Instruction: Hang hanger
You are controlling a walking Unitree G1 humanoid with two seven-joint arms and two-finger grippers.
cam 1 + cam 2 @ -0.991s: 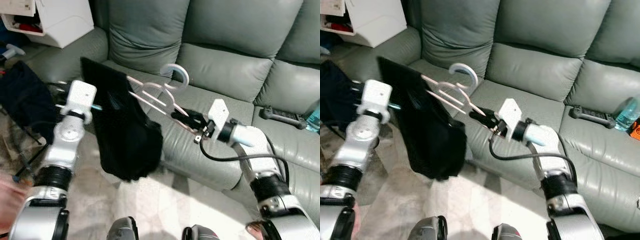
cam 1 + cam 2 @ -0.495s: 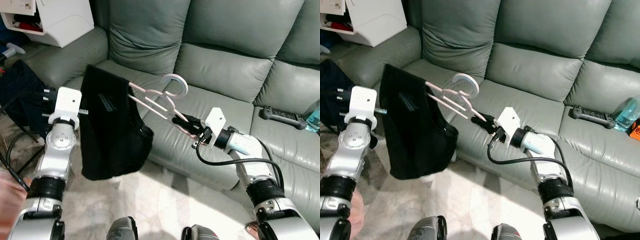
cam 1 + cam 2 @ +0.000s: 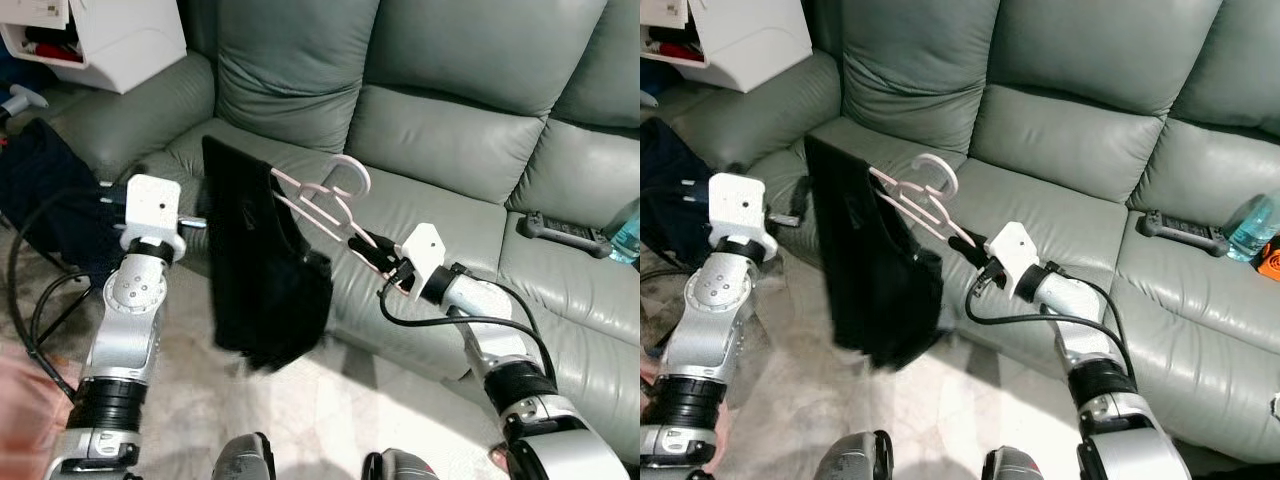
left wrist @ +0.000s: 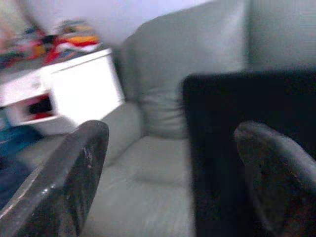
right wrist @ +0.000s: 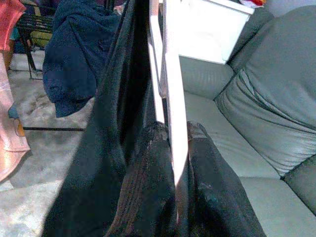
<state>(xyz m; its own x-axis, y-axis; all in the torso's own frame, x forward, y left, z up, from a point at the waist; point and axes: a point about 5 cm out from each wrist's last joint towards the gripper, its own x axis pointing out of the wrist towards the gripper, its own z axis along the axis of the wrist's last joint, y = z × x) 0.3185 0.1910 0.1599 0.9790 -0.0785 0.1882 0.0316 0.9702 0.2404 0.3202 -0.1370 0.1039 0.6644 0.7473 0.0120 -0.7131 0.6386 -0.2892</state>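
One pale pink hanger (image 3: 322, 203), centre of the frame, carries one black garment (image 3: 262, 270) that droops over the front edge of the grey sofa (image 3: 450, 130). Right gripper (image 3: 372, 243), just right of centre: two black fingers (image 5: 148, 168) clamped on the hanger's lower end. Left gripper (image 4: 173, 173), left of the garment: two fingers spread apart, holding nothing, the black cloth just beyond them. One white cabinet (image 3: 110, 40), upper left. One black controller (image 3: 562, 232) and one bottle (image 3: 626, 234), right edge.

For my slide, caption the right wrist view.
Right gripper shut on the pink hanger, black garment draped over it, grey sofa behind.
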